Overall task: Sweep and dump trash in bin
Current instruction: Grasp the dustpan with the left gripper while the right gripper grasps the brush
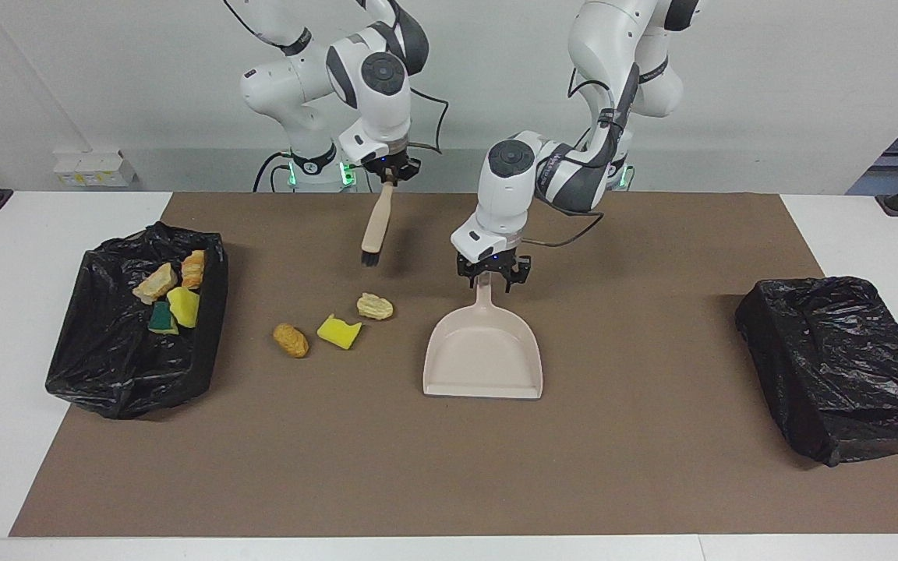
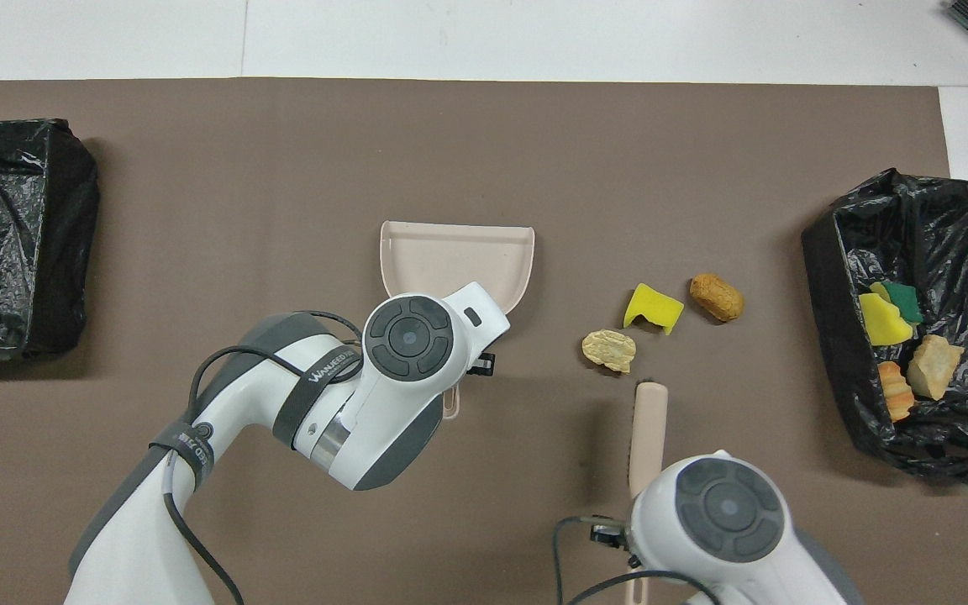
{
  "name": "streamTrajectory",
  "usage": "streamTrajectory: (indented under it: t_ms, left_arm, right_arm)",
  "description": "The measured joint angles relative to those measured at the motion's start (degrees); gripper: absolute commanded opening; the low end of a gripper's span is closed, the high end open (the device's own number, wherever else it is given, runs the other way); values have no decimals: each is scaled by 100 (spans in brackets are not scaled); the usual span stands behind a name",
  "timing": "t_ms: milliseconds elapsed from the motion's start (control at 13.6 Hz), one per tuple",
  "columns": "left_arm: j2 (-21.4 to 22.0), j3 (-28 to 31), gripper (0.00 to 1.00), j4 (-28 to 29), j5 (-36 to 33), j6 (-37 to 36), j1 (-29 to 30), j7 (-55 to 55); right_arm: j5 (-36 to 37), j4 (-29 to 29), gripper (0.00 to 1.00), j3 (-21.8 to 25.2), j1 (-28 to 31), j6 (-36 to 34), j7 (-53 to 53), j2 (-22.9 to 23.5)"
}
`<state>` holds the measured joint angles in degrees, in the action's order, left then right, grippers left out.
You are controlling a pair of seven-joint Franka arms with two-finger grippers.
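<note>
Right gripper (image 1: 391, 173) clamps the brush (image 1: 375, 224); left gripper (image 1: 488, 273) straddles the dustpan (image 1: 483, 354) handle (grip unclear, seemingly).

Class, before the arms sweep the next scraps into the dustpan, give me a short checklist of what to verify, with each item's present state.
1. Brush held by right gripper: ok.
2. Left gripper at the dustpan handle: ok; firm grip: cannot tell.
3. Three scraps on the mat to sweep, bread lump, yellow sponge, brown lump: ok.
4. Dustpan mouth facing the scraps: not ok, it opens away from the robots.
5. Bin with trash, at the right arm's end, open: ok.
</note>
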<state>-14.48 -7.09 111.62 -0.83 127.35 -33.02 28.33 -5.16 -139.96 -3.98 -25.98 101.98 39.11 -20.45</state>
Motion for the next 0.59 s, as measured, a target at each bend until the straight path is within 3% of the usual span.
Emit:
streamTrajectory:
  t_ms: [74, 221, 368, 589]
  left_arm:
    - [0, 0, 23, 3, 0, 4, -1, -1]
    - [1, 13, 12, 4, -8, 14, -1, -16]
    - [12, 64, 8, 0, -27, 21, 4, -255]
    - [120, 172, 7, -94, -37, -71, 268, -1506]
  right_arm:
    - [304, -1, 0, 5, 368, 2, -446, 10]
    - [751, 66, 0, 10, 994, 37, -1282, 42]
    - [1120, 328, 0, 13, 1429, 79, -1934, 180]
    - [1660, 934, 0, 12, 1842, 275, -2778, 691]
